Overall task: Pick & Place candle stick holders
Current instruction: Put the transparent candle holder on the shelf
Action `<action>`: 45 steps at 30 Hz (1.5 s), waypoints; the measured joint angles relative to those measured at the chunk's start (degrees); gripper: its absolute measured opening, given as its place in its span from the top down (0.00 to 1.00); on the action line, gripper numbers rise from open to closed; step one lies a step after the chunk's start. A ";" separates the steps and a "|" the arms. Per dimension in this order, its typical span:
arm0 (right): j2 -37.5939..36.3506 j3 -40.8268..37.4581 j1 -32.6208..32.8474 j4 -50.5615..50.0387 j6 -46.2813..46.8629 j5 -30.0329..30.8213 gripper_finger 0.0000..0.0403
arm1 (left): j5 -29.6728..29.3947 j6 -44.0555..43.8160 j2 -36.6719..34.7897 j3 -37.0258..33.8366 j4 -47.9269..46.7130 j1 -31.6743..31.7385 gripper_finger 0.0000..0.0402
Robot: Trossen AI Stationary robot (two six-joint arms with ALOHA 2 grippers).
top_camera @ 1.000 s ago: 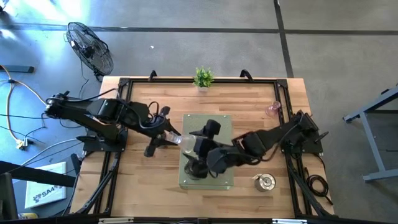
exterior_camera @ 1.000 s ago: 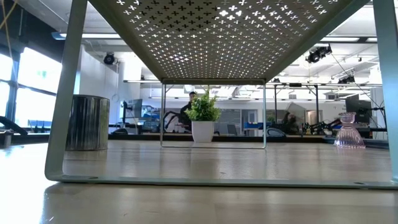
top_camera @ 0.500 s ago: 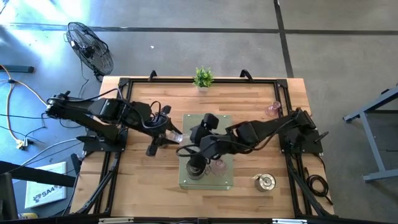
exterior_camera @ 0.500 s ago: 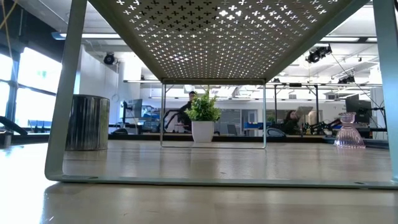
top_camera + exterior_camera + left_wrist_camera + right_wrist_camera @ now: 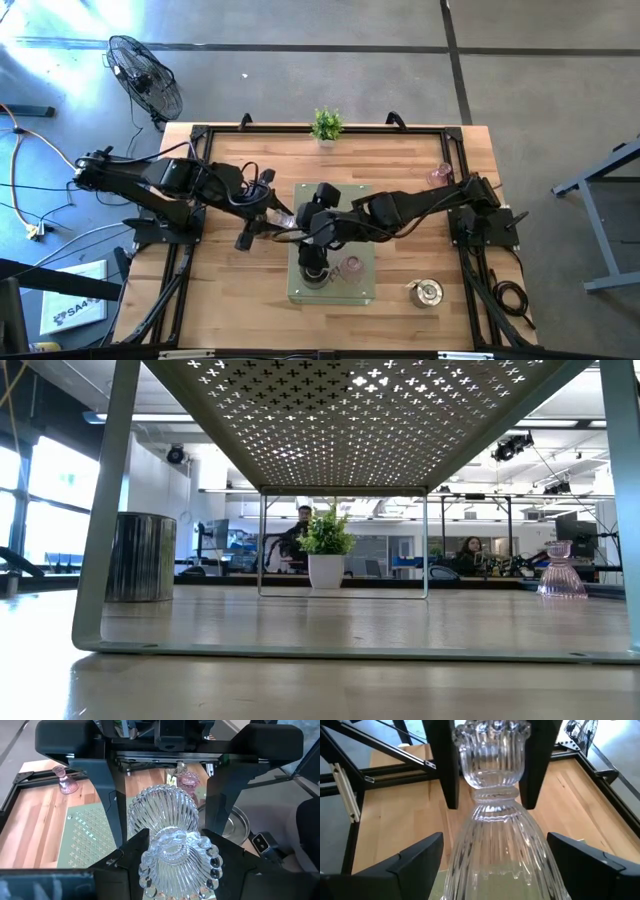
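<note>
My left gripper (image 5: 279, 218) is shut on a clear ribbed glass candle holder (image 5: 165, 820), held level above the table beside the green perforated rack's left edge (image 5: 366, 290). My right gripper (image 5: 303, 222) has reached across the rack. Its open fingers (image 5: 415, 860) stand on either side of the holder's bell-shaped base (image 5: 500, 845); I cannot tell whether they touch it. A silver holder (image 5: 315, 272) and a pink glass cup (image 5: 350, 266) stand on the rack. Another silver holder (image 5: 427, 292) stands on the table at the near right. A pink glass holder (image 5: 440, 176) stands at the far right. My left gripper pinches the clear holder's cup end, just below its scalloped rim (image 5: 175, 857), between its two fingers (image 5: 445, 770). The fingers come level from the table's left. The holder lies on its side, clear of the table, its wide base pointing at my right gripper.
A small green potted plant (image 5: 326, 125) stands at the far edge's middle. A black frame runs along the table's edges. In the low view a shiny metal cylinder (image 5: 140, 556) stands at the left, and people show in the room beyond.
My right gripper has moved down a little, still over the rack and close to the clear holder in my left gripper. The pink cup on the rack has come into sight. My left gripper has kept still.
</note>
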 joint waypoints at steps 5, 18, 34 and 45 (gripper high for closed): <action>0.00 0.00 -0.05 -1.33 1.38 0.03 0.15 | 0.02 0.04 0.00 0.01 -0.04 -0.01 0.60; 0.00 0.00 -0.17 -2.21 0.83 2.56 0.27 | 0.11 0.04 0.00 0.01 -0.57 0.02 0.60; -0.04 0.04 -0.17 -3.07 1.33 4.00 0.27 | 0.52 0.06 -0.11 1.24 0.10 0.02 0.60; -0.24 0.13 0.71 -3.23 1.49 6.07 0.28 | 2.38 0.45 -0.11 3.68 1.14 0.08 0.56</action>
